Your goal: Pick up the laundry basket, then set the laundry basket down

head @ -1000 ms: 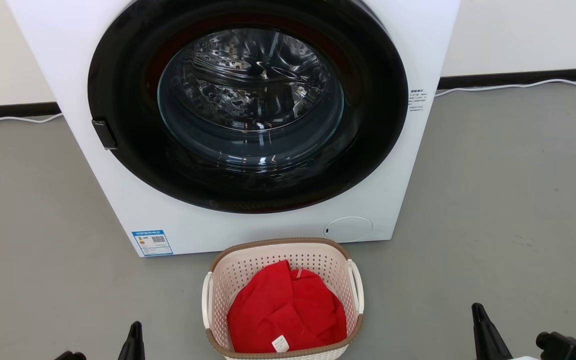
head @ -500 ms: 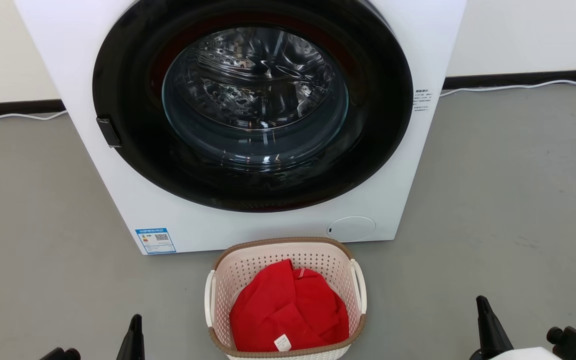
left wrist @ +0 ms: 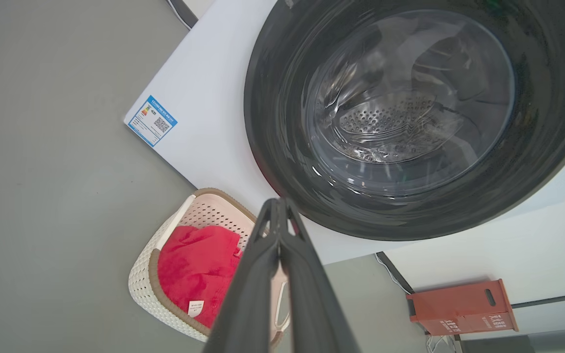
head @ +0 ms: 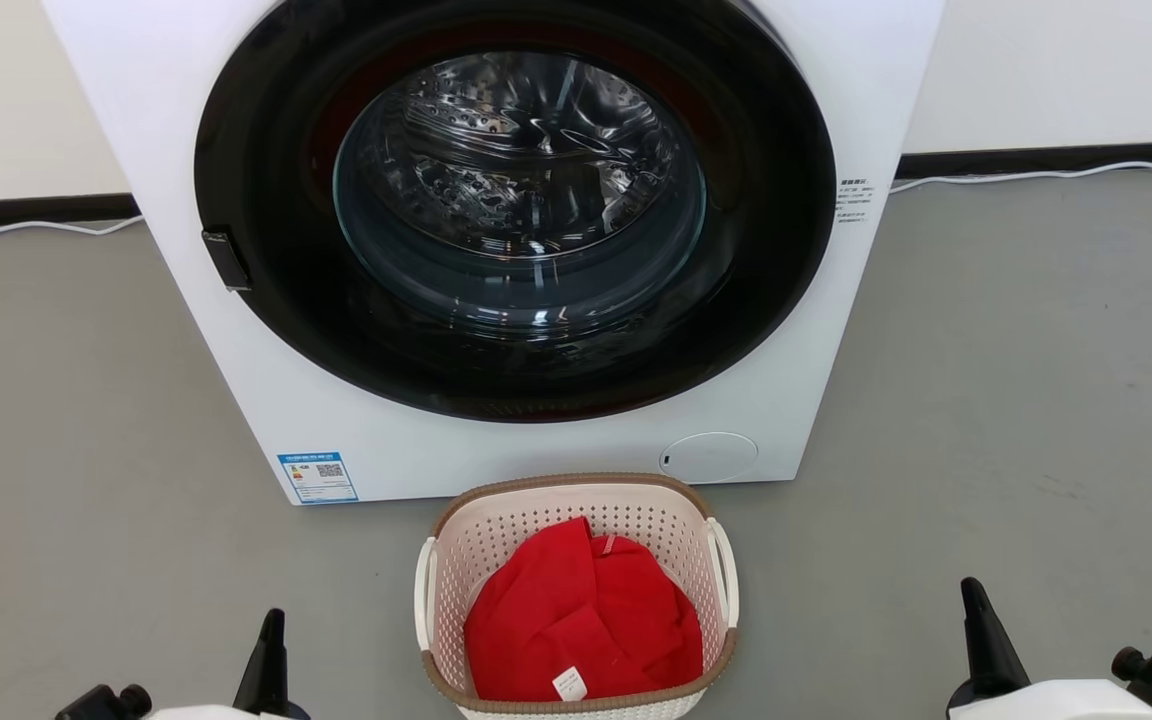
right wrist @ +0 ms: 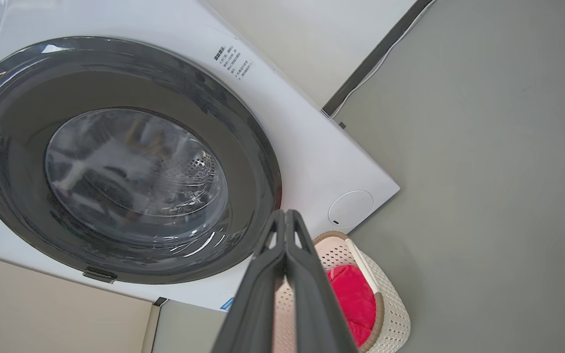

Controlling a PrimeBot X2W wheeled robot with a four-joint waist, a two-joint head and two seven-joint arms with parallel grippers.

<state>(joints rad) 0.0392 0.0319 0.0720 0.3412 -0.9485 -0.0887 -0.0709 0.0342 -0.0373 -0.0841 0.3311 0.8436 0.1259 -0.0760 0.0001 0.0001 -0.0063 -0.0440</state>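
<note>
Before the washing machine (head: 536, 455), laundry basket (head: 508, 532), near wall cut off; both jaws pressed together.

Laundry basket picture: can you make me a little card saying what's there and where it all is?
Basket: small cream perforated plastic laundry basket, on grey floor, in front of white front-loading washing machine
Inside: crumpled red cloth with white tag
Left gripper: shut, empty, apart from basket
Right gripper: shut, empty, apart from basket
</note>
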